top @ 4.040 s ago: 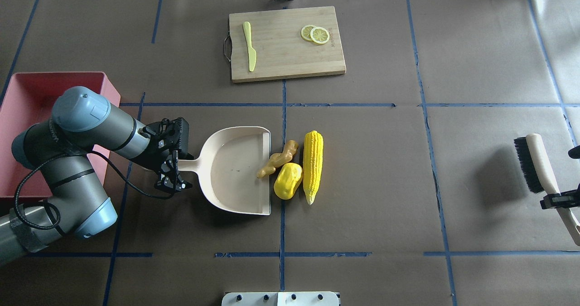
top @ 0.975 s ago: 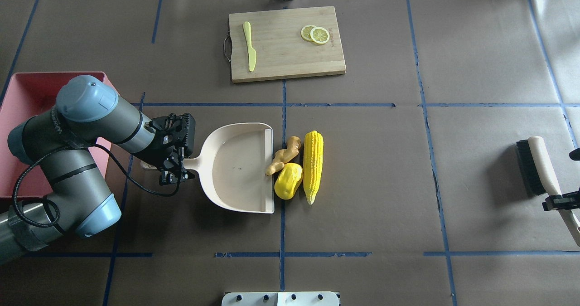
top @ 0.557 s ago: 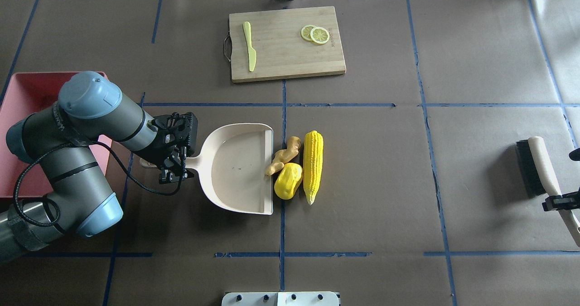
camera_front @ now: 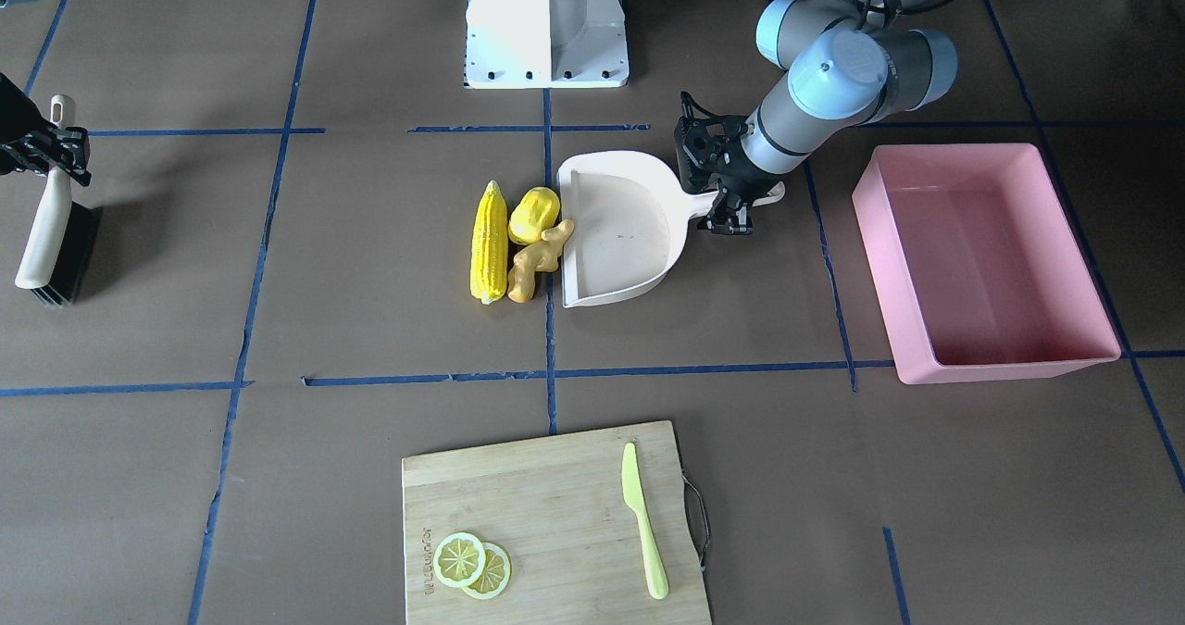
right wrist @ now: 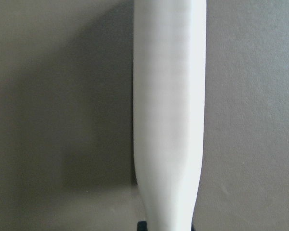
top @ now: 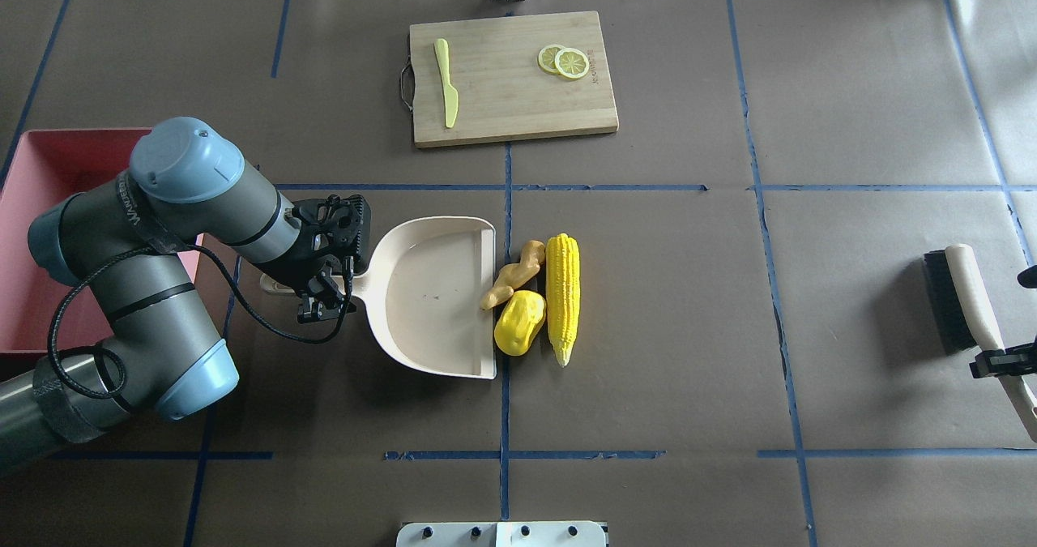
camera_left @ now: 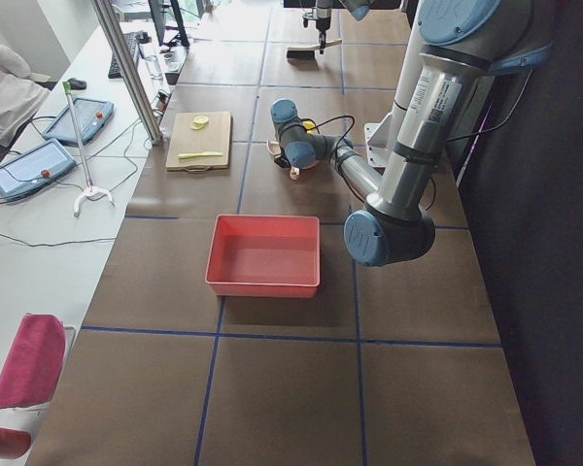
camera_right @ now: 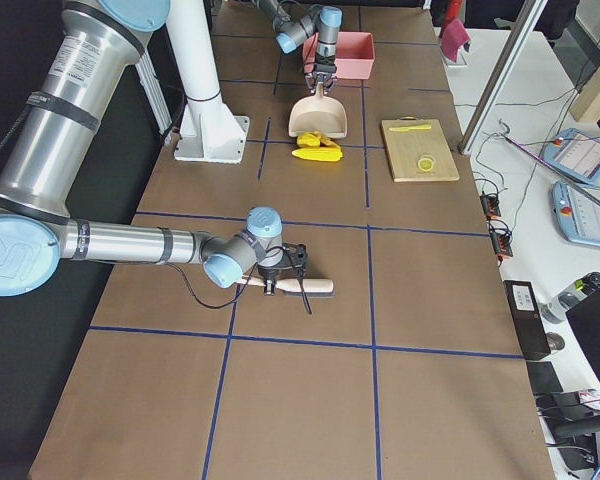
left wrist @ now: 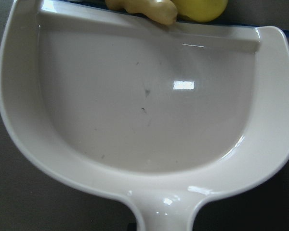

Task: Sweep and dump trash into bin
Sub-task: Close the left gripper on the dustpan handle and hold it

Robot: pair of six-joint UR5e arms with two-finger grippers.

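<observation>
The trash is in the middle of the overhead view: corn cob [top: 561, 296], yellow fruit [top: 520, 332] & ginger root [top: 512, 275], all bunched up. Ginger & fruit touch the open lip of the dustpan [top: 429, 288]. The corn lies just beside them, on the side away from the pan. None is inside yet. The pink bin [top: 49, 166] is at the left edge, partly behind the arm, w/ nothing in it.

The left gripper [top: 324, 289] has its jaws squeezed on the pan's thin handle. The right gripper [top: 1000, 361], at the right edge, is clamped on the brush [top: 968, 296] handle, bristles well apart from the trash.

The toys look like light, hard, shiny plastic, so prob. they slide & roll easy. The fruit is round & could roll away. The bumpy ginger may catch on the lip. Best not pinch them: push on the corn's long side w/ the brush so all 3 go in together, pan flat & held by its handle.
</observation>
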